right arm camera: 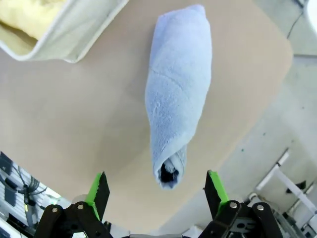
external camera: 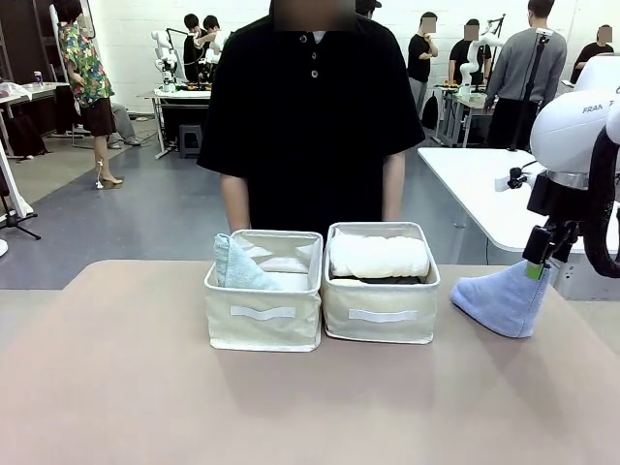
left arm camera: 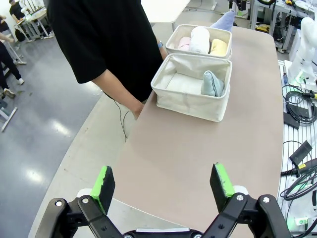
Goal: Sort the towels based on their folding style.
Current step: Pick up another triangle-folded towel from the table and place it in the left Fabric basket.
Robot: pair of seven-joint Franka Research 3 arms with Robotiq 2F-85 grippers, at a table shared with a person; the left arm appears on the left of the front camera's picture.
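A light blue cone-folded towel [external camera: 502, 301] [right arm camera: 178, 94] lies on the table right of the two bins, its tip also showing past them [left arm camera: 225, 20]. My right gripper [right arm camera: 156, 187] [external camera: 538, 263] hovers just above it, open, jaws straddling the towel's narrow end, touching nothing. A pale grey-green cone towel [external camera: 237, 266] [left arm camera: 212, 83] leans in the left bin [external camera: 263, 312]. The right bin [external camera: 381, 312] holds rolled towels: white [external camera: 378, 257] [left arm camera: 200, 39], pink [left arm camera: 184, 43] and yellow [left arm camera: 218, 47] [right arm camera: 29, 12]. My left gripper [left arm camera: 162, 181] hangs open and empty, high over the table's left end.
A person in a black shirt [external camera: 310, 107] stands at the far edge behind the bins, hands low by the table [left arm camera: 133, 106]. The table's right edge [right arm camera: 247, 129] runs close beside the blue towel. Cables and gear [left arm camera: 297, 109] lie beyond the near side.
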